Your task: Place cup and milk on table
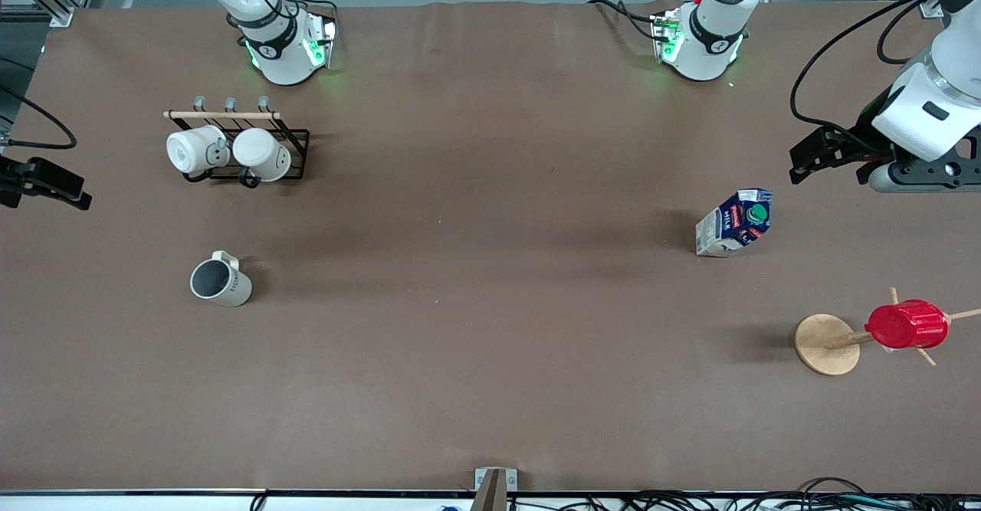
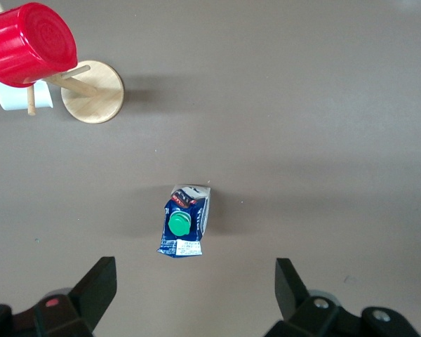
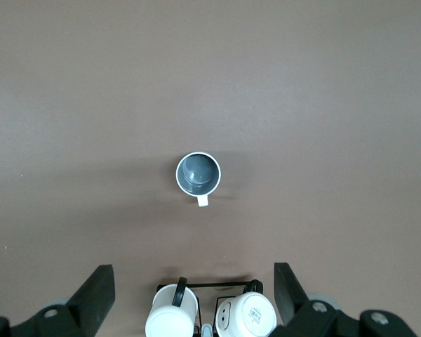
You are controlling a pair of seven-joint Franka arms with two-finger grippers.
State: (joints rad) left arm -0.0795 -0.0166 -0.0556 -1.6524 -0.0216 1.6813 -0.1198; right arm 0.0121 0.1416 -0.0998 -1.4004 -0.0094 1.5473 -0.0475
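Cup: the cream-beige mug with a dark grey inside [image 1: 221, 280] stands upright on the big flat brown counter [image 1: 475, 304], toward the right arm's end. Nothing touches it. It is nearer to the front camera than the black wire rack [image 1: 253, 155].
Milk: the small blue and white carton with a round green cap [image 1: 736, 222] stands on the counter toward the left arm's end, well apart from the cup. In the left wrist view it stands alone [image 2: 185, 221] on bare counter.
Left gripper: the left gripper [image 2: 195, 288] is up in the air over the counter near the milk. Its fingers are spread wide and hold nothing.
Right gripper: the right gripper [image 3: 194, 291] is up in the air over the counter near the rack. Its fingers are spread wide and hold nothing.
Rack: two bright white mugs [image 1: 198, 150] hang on it, side by side.
Stand: a round wooden disc [image 1: 827, 344] with thin wooden sticks holds a red ribbed cup [image 1: 907, 325], nearer to the front camera than the milk.
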